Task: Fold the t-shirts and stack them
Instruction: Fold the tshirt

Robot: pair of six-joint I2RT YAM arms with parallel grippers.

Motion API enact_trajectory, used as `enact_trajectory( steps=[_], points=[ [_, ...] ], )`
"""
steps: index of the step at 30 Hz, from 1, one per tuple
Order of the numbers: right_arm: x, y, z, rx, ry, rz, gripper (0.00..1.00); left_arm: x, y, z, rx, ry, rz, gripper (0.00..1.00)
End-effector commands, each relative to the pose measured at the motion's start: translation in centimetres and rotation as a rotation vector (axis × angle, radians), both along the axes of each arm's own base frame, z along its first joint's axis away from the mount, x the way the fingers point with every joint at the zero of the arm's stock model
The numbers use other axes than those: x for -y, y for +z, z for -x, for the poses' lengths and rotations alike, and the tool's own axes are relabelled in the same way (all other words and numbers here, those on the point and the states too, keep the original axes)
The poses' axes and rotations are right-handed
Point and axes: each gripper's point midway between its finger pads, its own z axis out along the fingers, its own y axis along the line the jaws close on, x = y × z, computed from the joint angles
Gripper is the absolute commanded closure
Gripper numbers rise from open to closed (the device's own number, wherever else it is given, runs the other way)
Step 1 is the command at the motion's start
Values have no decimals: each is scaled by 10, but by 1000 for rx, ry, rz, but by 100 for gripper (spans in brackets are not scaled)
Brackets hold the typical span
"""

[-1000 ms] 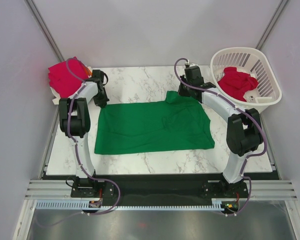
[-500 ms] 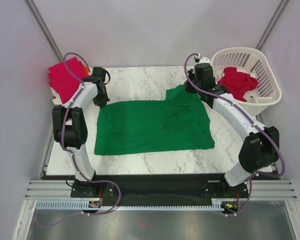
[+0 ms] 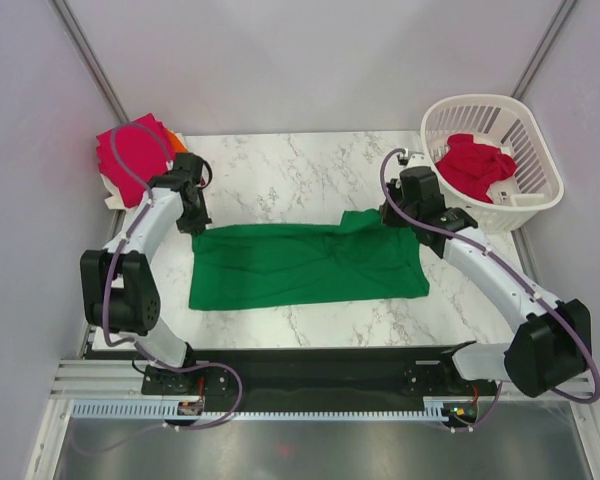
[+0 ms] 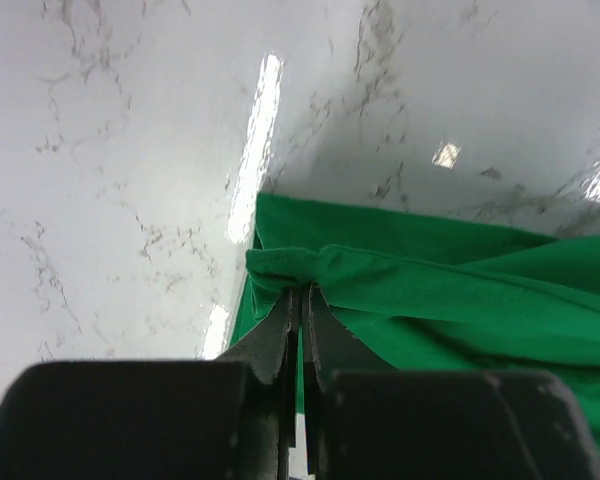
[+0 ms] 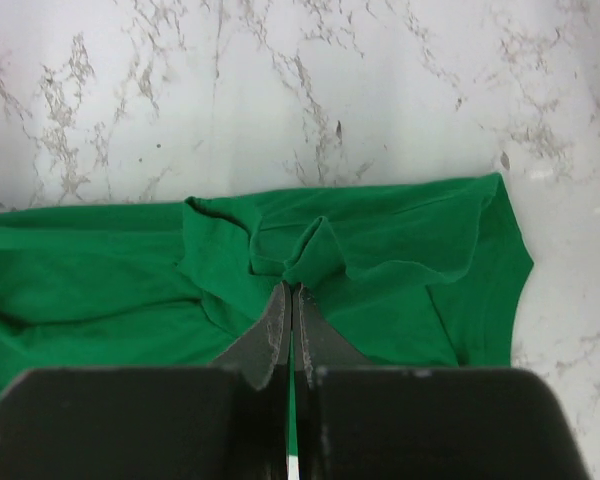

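Surface notes: tabletop [image 3: 280,165] marble-look, white with grey veining, glossy, glare streaks in left wrist view. The green shirt [image 3: 280,270] is soft cloth, matt, creased; red shirt [image 3: 475,165] cloth, matt, rumpled. The basket [image 3: 542,150] is white slatted plastic. Both left pincer [image 4: 302,300] and right pincer [image 5: 290,295] black, matt, smooth.

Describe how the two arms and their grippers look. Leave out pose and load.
Both the left arm and the right arm have white tubular links between bulky black joint housings, with a thin purple cable looping along each. The left gripper and right gripper are black blocky bodies whose dark jaws taper to thin wedge tips. No markings are visible.
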Motion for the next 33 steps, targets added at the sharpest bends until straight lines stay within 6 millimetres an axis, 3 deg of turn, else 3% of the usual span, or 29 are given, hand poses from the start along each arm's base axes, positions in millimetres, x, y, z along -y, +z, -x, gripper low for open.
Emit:
enact_trajectory(
  steps=[1,9,16,21,24,25,27,28,29,30,33],
  points=[
    [8,9,17,28,-1,2,100,5,10,22,26,12,32,98],
    [21,6,52,2,-12,-2,100,10,7,61,13,-5,48,97],
    [31,-24,80,-88,-24,16,100,14,-8,89,-49,-8,57,97],
    [36,-34,97,-117,-40,-3,100,15,-14,101,-79,-13,50,94],
    [40,-47,106,-161,-73,-5,100,19,-14,106,-96,-23,43,79],
    [46,-52,108,-171,-100,7,96,20,-13,107,-98,-22,49,56],
    [52,-61,114,-194,-151,5,65,16,-9,107,-87,-4,31,31],
    [53,-62,116,-196,-159,5,29,14,-5,107,-73,2,21,23],
    [57,-62,116,-188,-181,8,12,9,-1,105,-57,14,-6,20],
    [58,-62,116,-184,-199,0,2,6,3,103,-43,24,-18,18],
    [58,-56,112,-165,-203,-3,2,4,20,89,7,34,-35,15]
  ],
)
